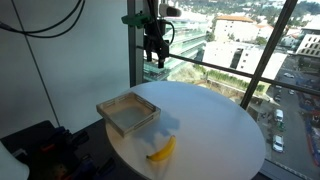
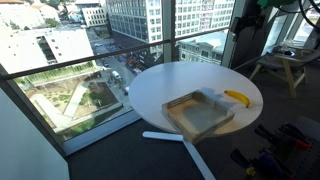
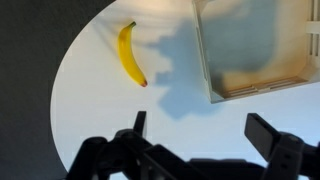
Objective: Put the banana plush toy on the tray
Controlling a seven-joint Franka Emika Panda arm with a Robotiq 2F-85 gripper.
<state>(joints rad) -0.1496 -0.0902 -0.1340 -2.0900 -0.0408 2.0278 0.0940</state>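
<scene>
Hanging high over the middle of the round table (image 1: 215,125), your gripper (image 1: 155,52) has its jaws spread wide and holds nothing. The banana plush toy (image 1: 162,150) lies flat on the white top close to the table's near edge, just beside the tray (image 1: 138,126) but not touching it. Expect it to be light, soft and squashy, unlikely to slip; pinch it across the thick middle of its curve. Mind the table edge near the banana and the tray's low wall on the way over. Above the top you have open room.
</scene>
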